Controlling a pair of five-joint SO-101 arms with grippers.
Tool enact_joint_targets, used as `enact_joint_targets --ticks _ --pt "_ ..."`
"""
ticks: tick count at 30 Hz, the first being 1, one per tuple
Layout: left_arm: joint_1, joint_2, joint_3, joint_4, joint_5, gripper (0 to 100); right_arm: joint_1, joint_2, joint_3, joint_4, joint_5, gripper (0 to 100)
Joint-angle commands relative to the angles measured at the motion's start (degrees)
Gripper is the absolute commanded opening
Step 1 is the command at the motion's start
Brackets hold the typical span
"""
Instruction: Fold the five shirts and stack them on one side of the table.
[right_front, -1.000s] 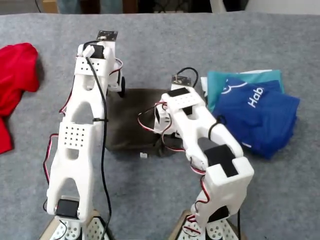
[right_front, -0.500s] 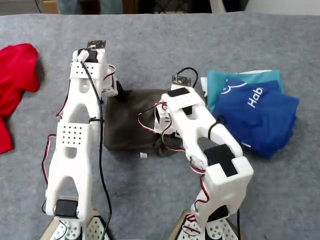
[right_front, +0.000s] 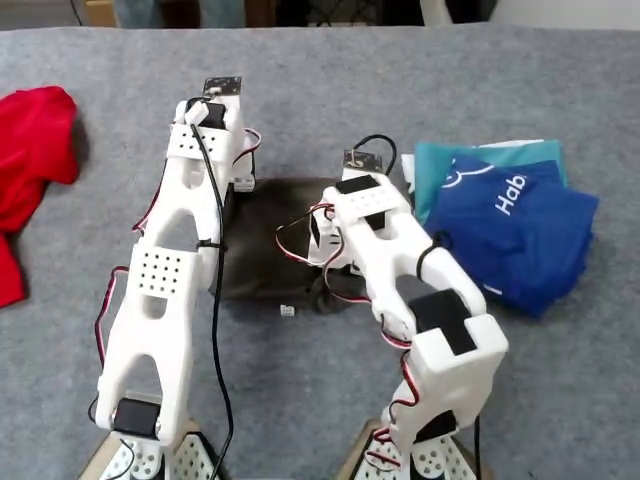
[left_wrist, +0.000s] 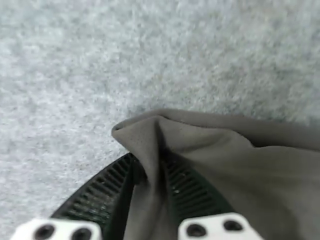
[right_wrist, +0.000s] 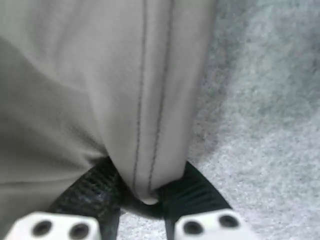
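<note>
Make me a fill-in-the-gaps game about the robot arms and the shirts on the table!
1. The lone shirt lying out past the left arm is coloured ____.
2. The blue shirt lies ____ the teal shirt.
3. The left gripper and the right gripper are both ____ on the dark shirt.
Missing words: red; on top of; shut.

A dark shirt (right_front: 270, 235) lies mid-table, blue shirt (right_front: 520, 240) atop teal shirt (right_front: 440, 160) (these 2 folded), red shirt (right_front: 30, 150) crumpled.
</note>
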Motion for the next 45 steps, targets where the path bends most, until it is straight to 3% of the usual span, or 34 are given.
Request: enact_joint_targets --ticks 1,6,12,23,33,45 --pt "0.31 -0.44 -5.41 0.44 1.05 4 2.81 -3.03 -0.13 -0.7 -0.79 1.4" --pt "1.54 -0.26 -14.9 3.43 1.14 4 2.73 -11.38 -0.04 -0.26 -0.7 1.4" --pt "3.3 -0.44 -22.37 3.43 1.14 4 2.73 -20.35 0.31 0.09 4.4 1.4" --pt "6.99 -7.65 -22.9 2.02 4.84 4 10.02 -37.76 -0.04 0.18 15.21 1.4" --pt "14.2 -10.73 -22.81 -9.93 10.2 4 17.67 -48.22 -0.04 -0.09 21.63 1.4" --pt "22.64 -8.26 -22.55 -29.1 13.01 4 34.64 -49.27 -0.13 -4.4 30.33 1.4"
